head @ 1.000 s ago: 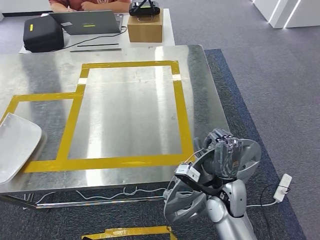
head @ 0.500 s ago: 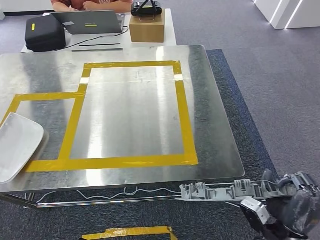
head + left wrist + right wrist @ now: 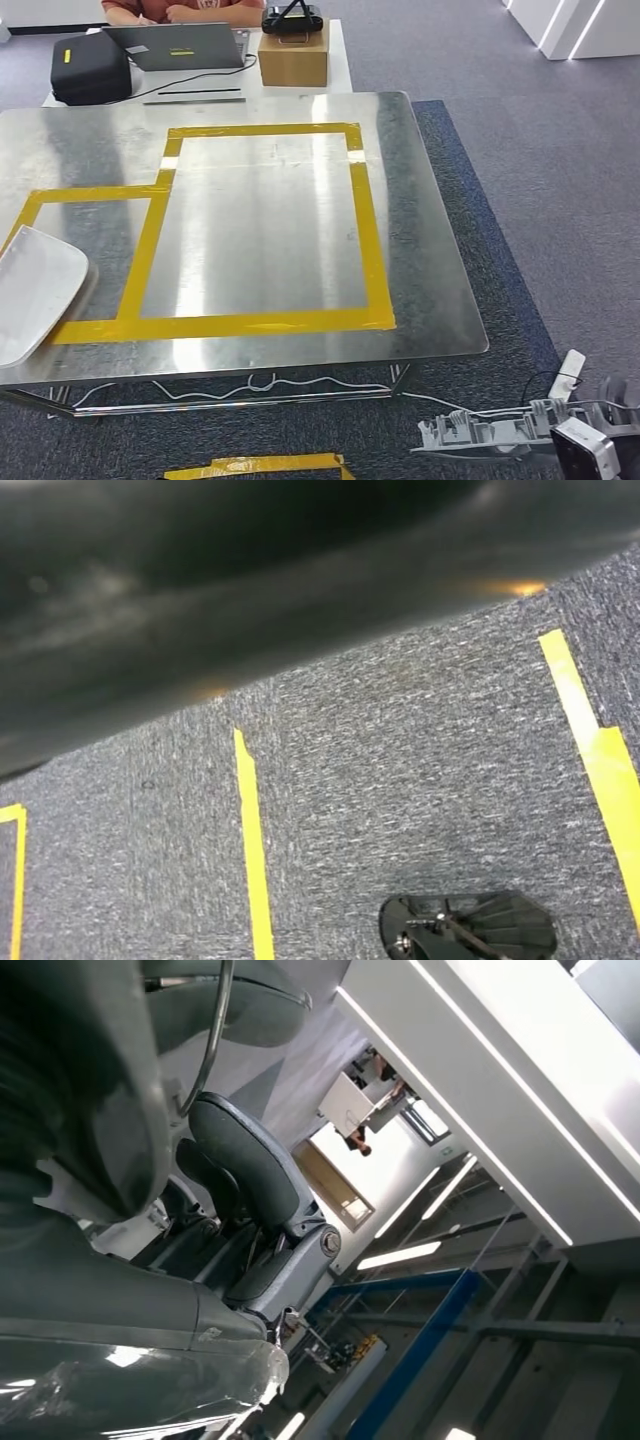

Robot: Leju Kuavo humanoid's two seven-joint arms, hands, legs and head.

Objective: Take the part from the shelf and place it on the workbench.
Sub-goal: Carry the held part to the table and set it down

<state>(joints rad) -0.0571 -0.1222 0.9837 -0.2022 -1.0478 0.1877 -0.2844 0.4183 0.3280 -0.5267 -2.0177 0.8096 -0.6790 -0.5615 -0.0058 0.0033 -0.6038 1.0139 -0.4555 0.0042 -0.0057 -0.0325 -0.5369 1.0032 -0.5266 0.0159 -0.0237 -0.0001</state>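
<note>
The part is a long grey plastic panel with ribs and clips, seen edge-on low at the right, off the workbench's near right corner and over the carpet. My right hand grips its right end at the picture's corner. In the right wrist view the thick grey thumb and dark fingers of my right hand close around the part's glossy grey surface. The workbench is a steel table with yellow tape rectangles.
A white curved panel lies on the bench's left edge. Behind the bench stand a laptop, a black case and a cardboard box, with a person seated there. A white power strip lies on the carpet by my right hand.
My right arm has swung down and to the right with the part, from in front of the bench's near right corner to low beside it.
</note>
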